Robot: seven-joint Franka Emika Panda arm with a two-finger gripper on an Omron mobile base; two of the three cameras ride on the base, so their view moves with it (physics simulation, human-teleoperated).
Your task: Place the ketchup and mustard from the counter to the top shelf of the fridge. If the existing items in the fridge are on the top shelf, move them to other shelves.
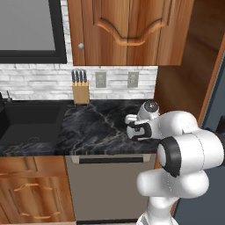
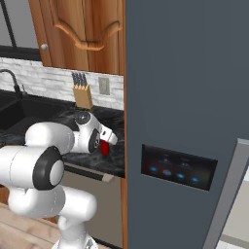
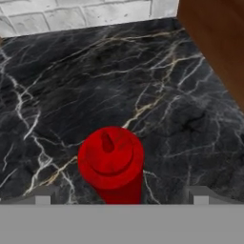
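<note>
The ketchup [image 3: 112, 159] is a red squeeze bottle standing upright on the black marble counter [image 3: 71, 86], seen from above in the hand view. My gripper [image 3: 121, 199] hovers over it, open, with one fingertip on each side of the bottle and apart from it. From the right base view the ketchup [image 2: 104, 148] peeks out red under my gripper [image 2: 108, 142], close to the fridge [image 2: 185, 87], whose dark blue-grey face carries a black panel of blue lights [image 2: 177, 168]. The mustard, the top shelf and the existing items are out of view.
A knife block [image 1: 80, 90] stands at the back wall and a dark sink [image 1: 26, 123] lies to the left. A wooden side panel [image 3: 214, 43] borders the counter on the right. A grey bar handle [image 2: 227, 194] slants at the fridge's lower right.
</note>
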